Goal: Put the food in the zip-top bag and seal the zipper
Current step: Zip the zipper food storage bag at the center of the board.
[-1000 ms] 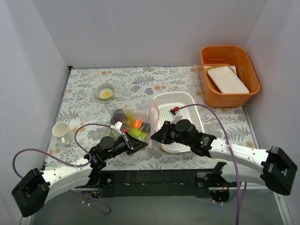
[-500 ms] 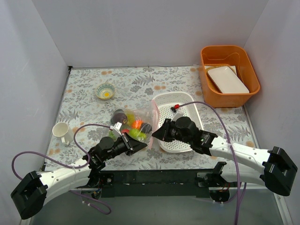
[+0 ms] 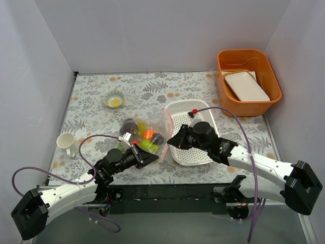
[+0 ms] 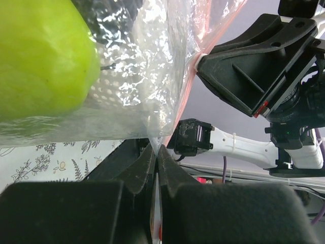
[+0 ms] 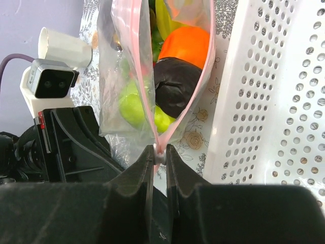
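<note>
The clear zip-top bag (image 3: 147, 133) lies left of the basket with the food inside: an orange (image 5: 185, 43), a dark fruit (image 5: 175, 86), green fruit (image 5: 131, 104) and a green pear (image 4: 40, 56). My left gripper (image 3: 154, 158) is shut on the bag's near corner film (image 4: 155, 145). My right gripper (image 3: 169, 143) is shut on the small white slider (image 5: 160, 151) partway along the pink zipper (image 5: 138, 76). Beyond the slider the two pink strips spread apart in a V, so the mouth is open.
A white perforated basket (image 3: 200, 147) lies right of the bag, under my right arm. A white mug (image 3: 66, 142) stands at the left, and a small bowl (image 3: 115, 98) sits farther back. An orange bin (image 3: 274, 86) holding a white tray is at the back right.
My right gripper has shifted a little away from the near edge and to the right, still on the zipper's slider. The left gripper has barely moved.
</note>
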Available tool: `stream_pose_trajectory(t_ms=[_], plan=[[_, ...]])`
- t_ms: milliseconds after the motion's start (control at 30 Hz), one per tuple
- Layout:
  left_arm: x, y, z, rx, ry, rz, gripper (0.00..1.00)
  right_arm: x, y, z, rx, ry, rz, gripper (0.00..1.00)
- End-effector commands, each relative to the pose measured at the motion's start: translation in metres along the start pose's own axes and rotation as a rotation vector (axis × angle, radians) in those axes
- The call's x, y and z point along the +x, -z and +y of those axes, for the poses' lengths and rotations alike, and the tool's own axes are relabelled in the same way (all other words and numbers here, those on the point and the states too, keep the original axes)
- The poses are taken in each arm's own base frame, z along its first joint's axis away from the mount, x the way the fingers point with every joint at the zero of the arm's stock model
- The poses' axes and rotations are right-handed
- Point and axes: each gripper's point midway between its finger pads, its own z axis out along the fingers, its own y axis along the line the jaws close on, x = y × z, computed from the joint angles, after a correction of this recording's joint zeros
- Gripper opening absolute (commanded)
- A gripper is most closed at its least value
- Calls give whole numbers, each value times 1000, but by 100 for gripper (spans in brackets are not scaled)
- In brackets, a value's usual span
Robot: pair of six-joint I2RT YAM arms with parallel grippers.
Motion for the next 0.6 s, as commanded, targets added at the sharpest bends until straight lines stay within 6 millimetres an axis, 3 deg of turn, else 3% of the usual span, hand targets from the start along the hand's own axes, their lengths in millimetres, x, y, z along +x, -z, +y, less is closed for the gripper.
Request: stream_pose_trajectory(t_ms=[0,567], plan=[[6,3,13,-56,89,19,0,-45,1,7,1,14,-133,10],[8,8,12,-39,125,20,0,-61,-8,12,-19,80,-128,10]])
